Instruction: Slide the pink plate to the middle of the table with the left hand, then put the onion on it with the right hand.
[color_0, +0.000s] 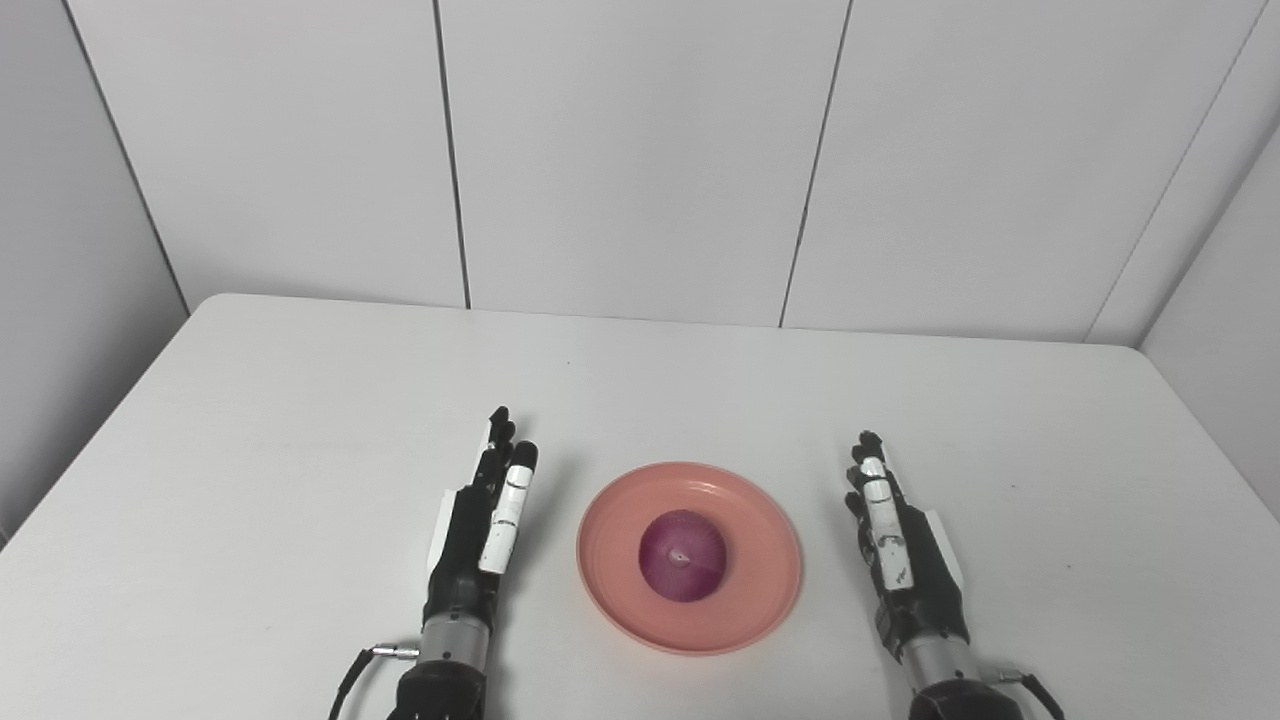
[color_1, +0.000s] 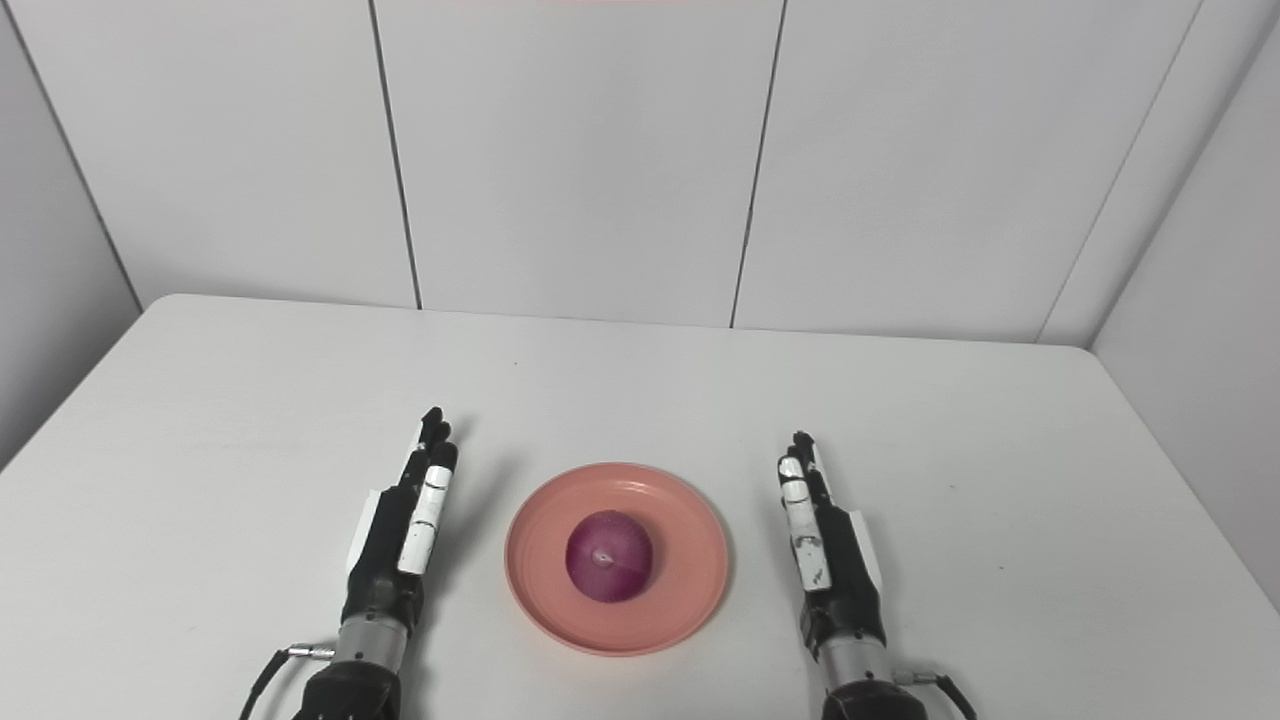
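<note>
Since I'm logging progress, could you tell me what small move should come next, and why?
Probably none beyond resting: the onion already sits on the pink plate between both hands, and the left hand and right hand are open, apart from it.

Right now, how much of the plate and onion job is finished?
Both steps look done. The pink plate lies between the two hands near the table's front middle, and the onion sits at its centre. Nothing is in hand: the left hand and the right hand rest open, fingers straight, each apart from the plate. Nothing seems left to do.
</note>
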